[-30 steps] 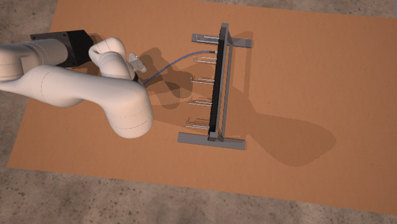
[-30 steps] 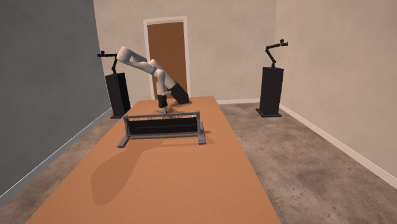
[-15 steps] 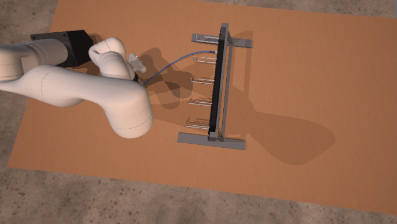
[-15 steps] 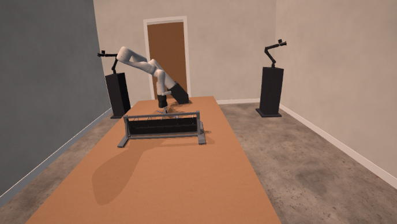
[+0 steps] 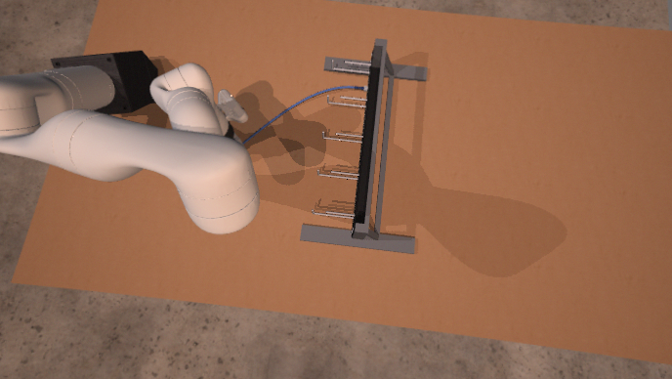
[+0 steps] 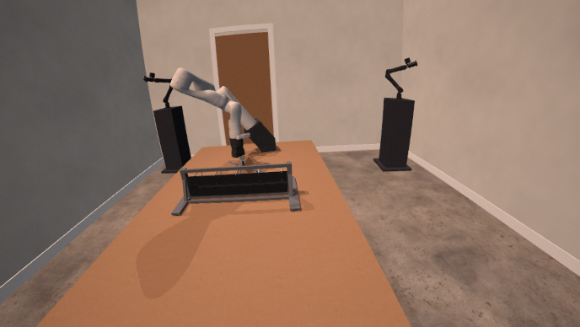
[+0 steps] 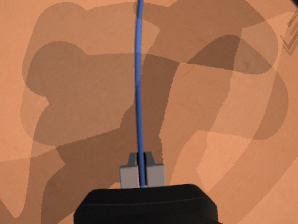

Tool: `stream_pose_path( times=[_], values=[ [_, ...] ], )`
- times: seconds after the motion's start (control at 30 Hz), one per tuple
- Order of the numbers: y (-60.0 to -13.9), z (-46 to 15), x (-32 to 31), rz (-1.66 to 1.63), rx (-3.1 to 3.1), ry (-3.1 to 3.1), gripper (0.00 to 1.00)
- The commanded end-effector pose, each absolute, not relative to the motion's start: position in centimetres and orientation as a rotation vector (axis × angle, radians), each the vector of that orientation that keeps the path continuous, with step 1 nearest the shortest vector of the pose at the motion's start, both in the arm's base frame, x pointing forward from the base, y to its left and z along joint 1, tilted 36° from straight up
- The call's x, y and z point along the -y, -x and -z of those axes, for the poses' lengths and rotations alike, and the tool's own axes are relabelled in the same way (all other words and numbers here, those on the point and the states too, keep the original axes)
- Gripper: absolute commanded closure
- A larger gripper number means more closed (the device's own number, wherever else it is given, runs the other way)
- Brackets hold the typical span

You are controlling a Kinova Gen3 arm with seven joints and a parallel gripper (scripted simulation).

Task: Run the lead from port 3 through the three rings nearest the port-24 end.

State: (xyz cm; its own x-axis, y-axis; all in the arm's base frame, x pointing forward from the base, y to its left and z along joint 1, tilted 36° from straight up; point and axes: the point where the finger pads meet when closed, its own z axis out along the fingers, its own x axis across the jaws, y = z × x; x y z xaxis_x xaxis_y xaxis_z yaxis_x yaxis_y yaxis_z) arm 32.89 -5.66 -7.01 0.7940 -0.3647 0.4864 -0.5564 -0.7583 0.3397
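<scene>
A blue lead (image 5: pixel 285 112) (image 7: pixel 139 63) runs from its plug (image 5: pixel 357 87) near the top end of the black patch panel (image 5: pixel 366 147) out to my gripper. My gripper (image 7: pixel 141 163) (image 6: pixel 241 160) is shut on the lead, low over the table and well in front of the rack (image 5: pixel 382 147) (image 6: pixel 184 185). In the overhead view the arm hides the fingers. Several wire rings stick out of the panel's front; the three nearest the port-24 end (image 5: pixel 343 138) (image 5: pixel 338 173) (image 5: pixel 333 212) hold no lead. The lead hangs in a gentle curve, clear of every ring.
The rack stands on two grey feet (image 5: pixel 357 238) (image 5: pixel 410 72) mid-table. The arm's black base (image 5: pixel 122 73) sits at the table's edge. My large elbow (image 5: pixel 215 186) hangs over the table in front of the lower rings. Two camera pedestals (image 6: pixel 173 136) (image 6: pixel 395 135) stand on the floor.
</scene>
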Motion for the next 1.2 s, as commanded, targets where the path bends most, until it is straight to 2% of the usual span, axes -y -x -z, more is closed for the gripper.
stream_pose_path(
  times=[0.0,1.17],
  values=[
    [-32.9,7.0,5.6,-0.547,0.687,-2.508,1.00],
    [-32.5,5.5,4.6,-0.547,0.687,-2.508,1.00]
  ],
)
